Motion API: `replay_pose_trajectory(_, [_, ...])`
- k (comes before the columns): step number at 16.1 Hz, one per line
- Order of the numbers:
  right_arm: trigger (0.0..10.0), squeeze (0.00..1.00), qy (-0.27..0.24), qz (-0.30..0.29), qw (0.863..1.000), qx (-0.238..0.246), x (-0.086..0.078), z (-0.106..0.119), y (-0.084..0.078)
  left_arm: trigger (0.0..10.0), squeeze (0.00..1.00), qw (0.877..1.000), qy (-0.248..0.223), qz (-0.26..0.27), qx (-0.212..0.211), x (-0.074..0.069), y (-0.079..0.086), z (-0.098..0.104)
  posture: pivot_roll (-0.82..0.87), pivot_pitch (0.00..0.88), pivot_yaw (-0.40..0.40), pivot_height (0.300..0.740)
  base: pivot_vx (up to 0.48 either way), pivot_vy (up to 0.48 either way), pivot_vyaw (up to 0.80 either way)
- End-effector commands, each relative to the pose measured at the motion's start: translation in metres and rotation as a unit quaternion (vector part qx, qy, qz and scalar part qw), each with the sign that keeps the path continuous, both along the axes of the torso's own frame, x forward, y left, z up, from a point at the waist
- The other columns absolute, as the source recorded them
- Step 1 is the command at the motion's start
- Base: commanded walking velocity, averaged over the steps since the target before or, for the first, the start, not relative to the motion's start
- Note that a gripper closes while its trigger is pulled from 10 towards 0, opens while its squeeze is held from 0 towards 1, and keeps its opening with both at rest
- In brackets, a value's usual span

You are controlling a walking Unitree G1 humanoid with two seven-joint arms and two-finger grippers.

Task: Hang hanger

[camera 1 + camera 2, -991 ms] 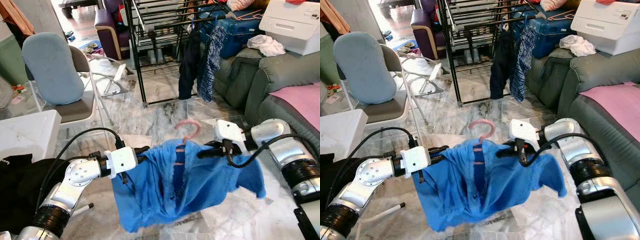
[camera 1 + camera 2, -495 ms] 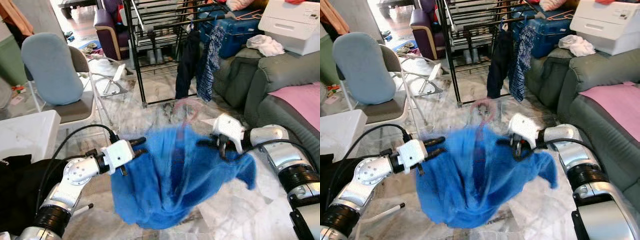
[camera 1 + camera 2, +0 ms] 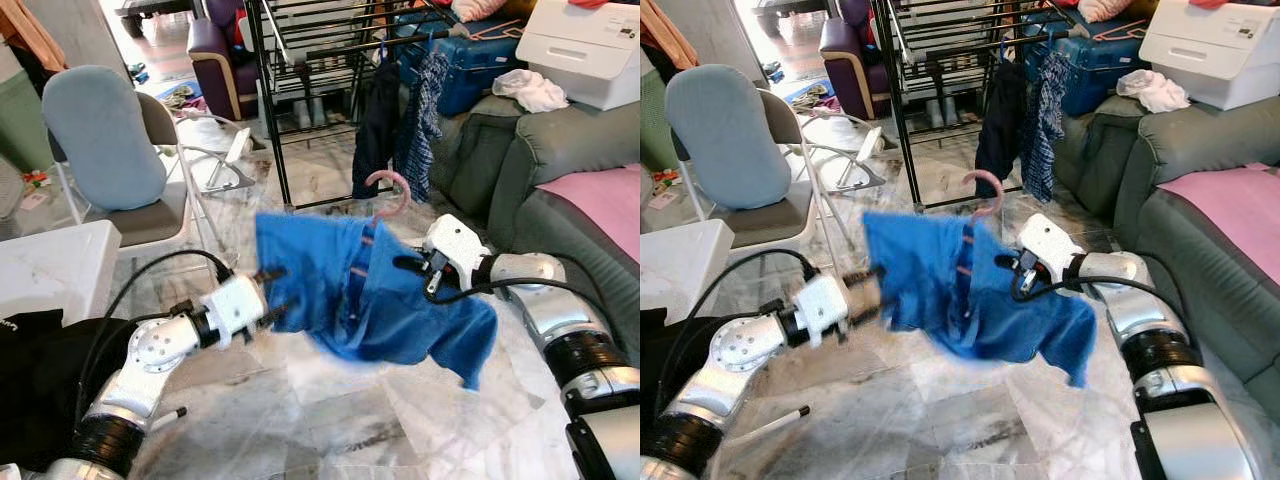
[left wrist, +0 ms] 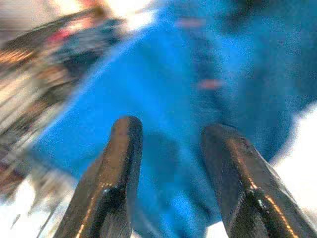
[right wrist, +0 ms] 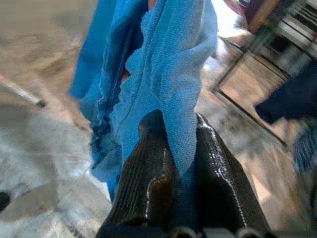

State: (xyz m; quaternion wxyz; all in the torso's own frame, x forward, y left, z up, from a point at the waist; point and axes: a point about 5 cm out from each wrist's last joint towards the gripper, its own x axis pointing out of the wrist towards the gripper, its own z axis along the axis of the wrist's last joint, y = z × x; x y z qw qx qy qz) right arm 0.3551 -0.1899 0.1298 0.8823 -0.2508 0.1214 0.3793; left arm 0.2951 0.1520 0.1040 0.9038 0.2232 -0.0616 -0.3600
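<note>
The right gripper (image 3: 408, 266), clamped on a blue shirt (image 3: 345, 290) on a pink hanger (image 3: 388, 197), holds it above the marble floor (image 3: 330, 420) near a drying rack (image 3: 300, 60), while the left gripper (image 3: 272, 292) hangs spread and empty beside the cloth.

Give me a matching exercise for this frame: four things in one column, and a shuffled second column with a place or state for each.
Things:
1. left gripper
2. right gripper
3. pink hanger
4. drying rack

Places or states:
A. pinching the blue shirt
B. hook sticking up above the shirt's collar
C. fingers apart, beside the shirt
D. standing ahead with dark clothes hanging on it

Pairs: 1-C, 2-A, 3-B, 4-D
</note>
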Motion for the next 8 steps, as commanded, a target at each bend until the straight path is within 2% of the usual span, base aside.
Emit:
replay_pose_trajectory(1, [0.0, 0.0, -0.005, -0.04, 0.999, 0.013, -0.001, -0.005, -0.001, 10.0, 1.0, 0.995, 0.012, 0.093, -0.032, 0.001, 0.009, -0.005, -0.12, 0.0, 0.054, 0.74, 0.0, 0.0, 0.0])
replay_pose_trajectory(4, [0.0, 0.0, -0.002, -0.106, 0.994, 0.031, -0.005, -0.017, 0.0, 10.0, 1.0, 0.969, 0.01, 0.208, -0.131, -0.008, 0.009, -0.011, -0.12, 0.0, 0.048, 0.74, 0.0, 0.0, 0.0])
replay_pose_trajectory(5, [0.0, 0.0, -0.005, -0.141, 0.989, 0.039, -0.006, -0.021, -0.003, 10.0, 1.0, 0.955, 0.013, 0.25, -0.16, -0.014, 0.01, -0.014, -0.12, 0.0, 0.046, 0.74, 0.0, 0.0, 0.0])
replay_pose_trajectory(6, [0.0, 0.0, -0.001, -0.2, 0.978, 0.058, -0.008, -0.024, -0.008, 10.0, 1.0, 0.928, 0.014, 0.319, -0.191, -0.022, 0.012, -0.019, -0.11, 0.0, 0.048, 0.74, 0.0, 0.0, 0.0])
replay_pose_trajectory(7, [0.0, 0.0, -0.003, -0.225, 0.972, 0.069, -0.01, -0.025, -0.01, 10.0, 1.0, 0.915, 0.016, 0.348, -0.201, -0.026, 0.013, -0.021, -0.12, 0.0, 0.049, 0.74, 0.0, 0.0, 0.0])
replay_pose_trajectory(8, [0.0, 0.0, -0.005, -0.252, 0.964, 0.083, -0.012, -0.025, -0.012, 10.0, 1.0, 0.911, 0.013, 0.362, -0.198, -0.029, 0.012, -0.022, -0.12, 0.0, 0.049, 0.74, 0.0, 0.0, 0.0])
